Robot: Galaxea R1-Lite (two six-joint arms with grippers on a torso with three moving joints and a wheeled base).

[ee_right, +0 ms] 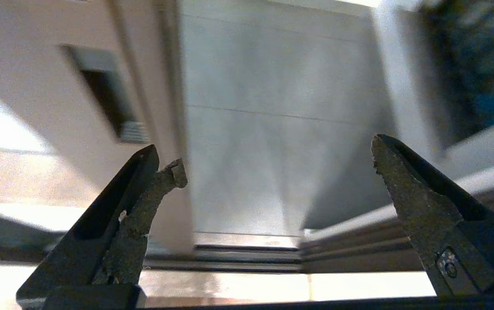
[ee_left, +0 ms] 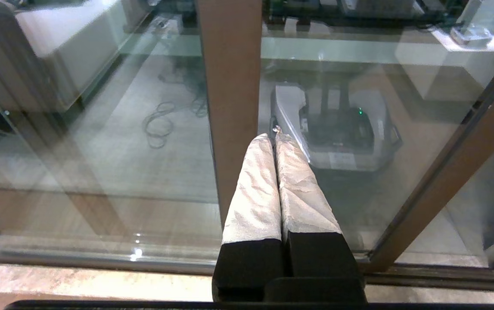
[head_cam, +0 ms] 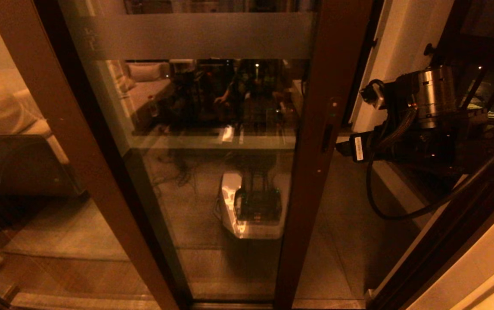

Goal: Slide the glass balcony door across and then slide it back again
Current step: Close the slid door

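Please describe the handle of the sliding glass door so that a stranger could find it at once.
Start at the tall glass balcony door with the frosted band near its top. Follow its dark brown right stile down to mid-height. There sits the slim dark recessed handle slot, level with the open right gripper; the neighbouring brown frame shows none.

pale tiled floor, brown door track

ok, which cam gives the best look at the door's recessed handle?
Head view: the recessed handle sits in full on the glass balcony door stile, with the right tool beside it. Right wrist shows it close but blurred. Left wrist shows no handle.
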